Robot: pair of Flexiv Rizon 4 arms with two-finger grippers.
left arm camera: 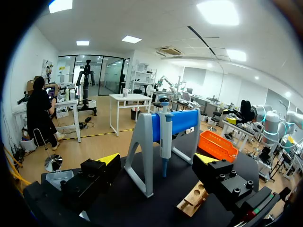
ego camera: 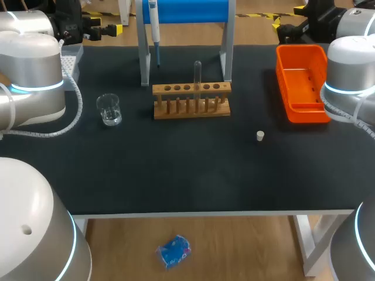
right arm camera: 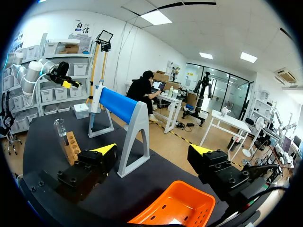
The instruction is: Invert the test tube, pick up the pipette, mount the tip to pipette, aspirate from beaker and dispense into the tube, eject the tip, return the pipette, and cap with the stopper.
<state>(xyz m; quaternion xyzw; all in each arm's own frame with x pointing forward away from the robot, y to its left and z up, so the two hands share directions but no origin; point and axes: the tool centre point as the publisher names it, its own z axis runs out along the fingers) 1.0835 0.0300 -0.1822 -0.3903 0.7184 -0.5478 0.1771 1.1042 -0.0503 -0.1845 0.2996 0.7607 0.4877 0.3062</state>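
Note:
A clear test tube (ego camera: 198, 74) stands upside down in the wooden rack (ego camera: 191, 100) at mid-table; the right wrist view shows the tube (right arm camera: 60, 128) in the rack (right arm camera: 72, 146) too. The pipette (ego camera: 154, 28) hangs on the blue-barred stand (ego camera: 184, 12) behind the rack. A glass beaker (ego camera: 109, 109) sits left of the rack. The small white stopper (ego camera: 260, 136) lies to the right front. My left gripper (left arm camera: 157, 161) is open, raised over the table's left side and facing the pipette (left arm camera: 165, 137). My right gripper (right arm camera: 154, 151) is open above the orange tray (right arm camera: 175, 205), holding nothing.
An orange tray (ego camera: 302, 82) stands at the right edge. A clear tip box (ego camera: 70, 58) sits at the far left, partly behind my left arm. The black table surface (ego camera: 187, 175) in front of the rack is bare.

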